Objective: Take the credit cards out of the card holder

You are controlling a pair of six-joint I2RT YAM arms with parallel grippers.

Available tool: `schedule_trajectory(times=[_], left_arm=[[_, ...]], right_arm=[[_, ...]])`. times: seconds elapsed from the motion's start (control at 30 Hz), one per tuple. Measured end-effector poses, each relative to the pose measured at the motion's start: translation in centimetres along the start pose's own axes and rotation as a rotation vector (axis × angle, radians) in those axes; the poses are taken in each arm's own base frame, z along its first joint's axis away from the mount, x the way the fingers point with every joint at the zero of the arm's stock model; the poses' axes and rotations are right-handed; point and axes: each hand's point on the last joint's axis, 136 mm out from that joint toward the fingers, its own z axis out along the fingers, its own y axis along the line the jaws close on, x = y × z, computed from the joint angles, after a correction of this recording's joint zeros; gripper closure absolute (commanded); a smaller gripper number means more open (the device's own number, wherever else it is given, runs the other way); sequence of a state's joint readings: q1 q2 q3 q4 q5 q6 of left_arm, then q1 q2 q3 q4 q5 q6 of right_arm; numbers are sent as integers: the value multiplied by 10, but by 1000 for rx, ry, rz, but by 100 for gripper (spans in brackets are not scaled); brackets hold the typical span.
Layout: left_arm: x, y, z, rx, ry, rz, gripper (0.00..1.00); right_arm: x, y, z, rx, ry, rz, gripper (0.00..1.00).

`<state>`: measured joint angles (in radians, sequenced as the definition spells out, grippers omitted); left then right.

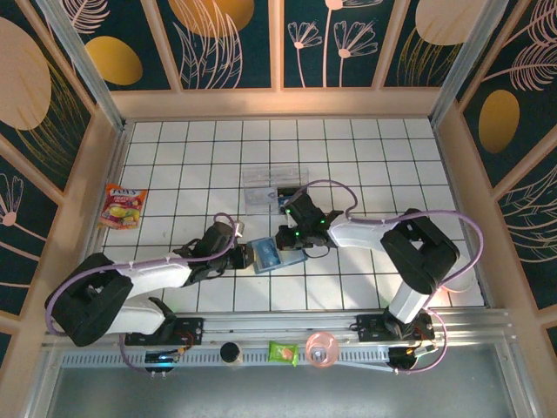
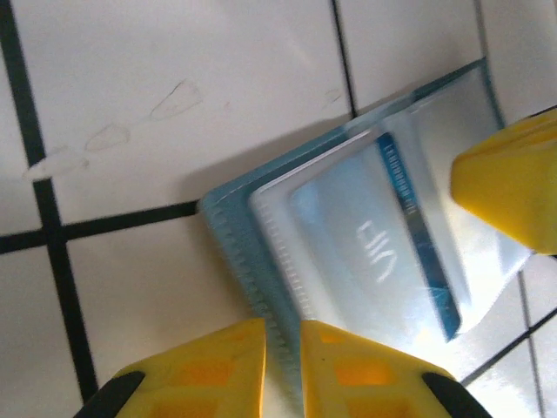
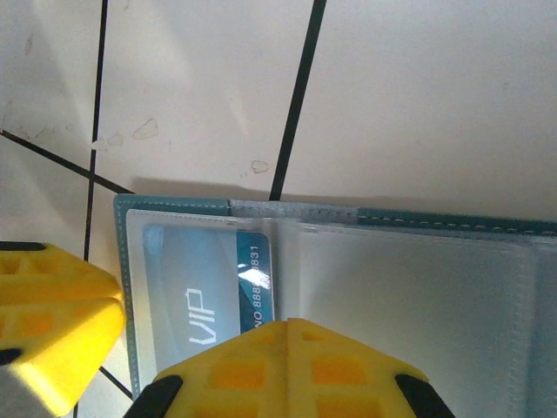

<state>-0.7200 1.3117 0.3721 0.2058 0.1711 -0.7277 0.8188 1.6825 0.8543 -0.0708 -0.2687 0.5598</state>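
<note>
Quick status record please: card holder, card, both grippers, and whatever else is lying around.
card holder: lying open, clear sleeves facing up
card: blue, marked VIP, inside a clear sleeve at one end, not out yet
left gripper: slightly open at the card holder's edge
right gripper: shut, tips over the sleeve at the card's edge; cannot tell whether it pinches the card
other: clear tray beyond the card holder; snack packet far to the left
</note>
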Motion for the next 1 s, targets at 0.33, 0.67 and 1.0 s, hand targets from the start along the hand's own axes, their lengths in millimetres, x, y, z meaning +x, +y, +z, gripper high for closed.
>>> schedule_trajectory(times=[0.33,0.67,1.0], left_arm=[[-32,-32,-10,71,-74,50,94],[-10,-11,6,4,3,40,96],[-1,3,12,-34,16,34,100]], right_arm=[[-2,10,-7,-39,-4,-12,84],[5,18,-6,-90,34,-13,77],[9,14,3,-85,65,-3,77]])
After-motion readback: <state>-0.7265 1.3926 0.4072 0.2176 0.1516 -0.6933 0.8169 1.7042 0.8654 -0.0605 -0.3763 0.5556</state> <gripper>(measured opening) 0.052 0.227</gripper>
